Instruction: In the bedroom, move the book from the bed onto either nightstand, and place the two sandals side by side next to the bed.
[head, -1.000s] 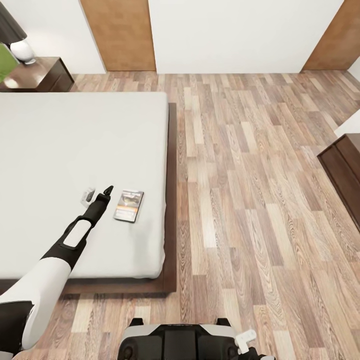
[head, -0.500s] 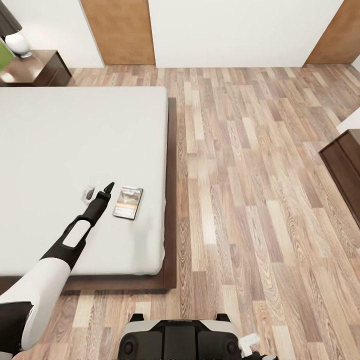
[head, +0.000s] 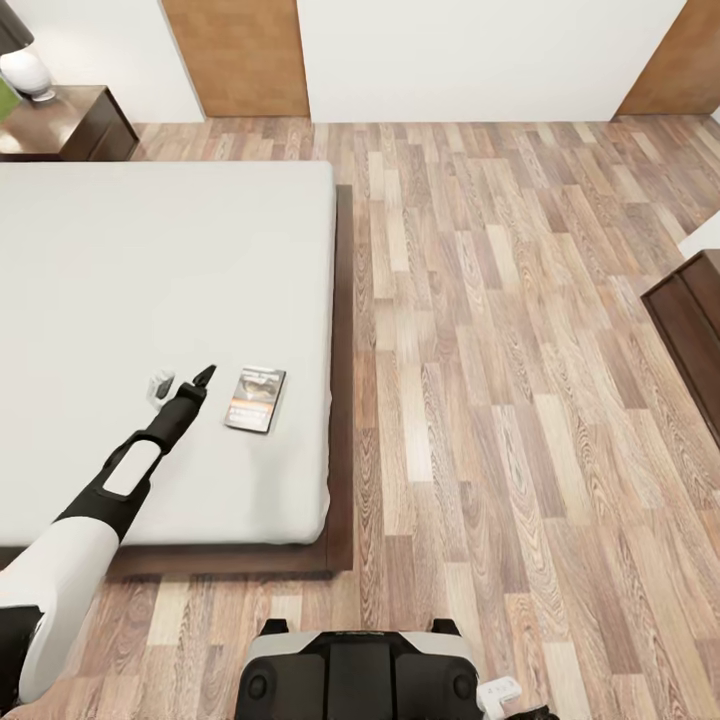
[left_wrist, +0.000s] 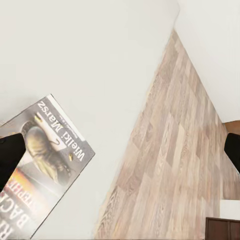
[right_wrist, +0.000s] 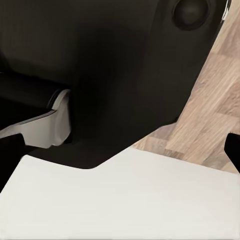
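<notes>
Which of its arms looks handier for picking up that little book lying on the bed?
The left, I'd say. The left gripper is stretched out over the bed, open, just beside the book, whose cover also shows in the left wrist view. The right gripper sits low by the robot's base, away from the mattress.

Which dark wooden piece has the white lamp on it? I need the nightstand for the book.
The nightstand beyond the bed's far left corner; the right-edge cabinet shows none.

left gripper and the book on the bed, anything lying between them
Nothing. In the head view only bare white mattress separates the left gripper from the small grey-and-orange paperback book; the left wrist view also shows plain mattress beside the book.
</notes>
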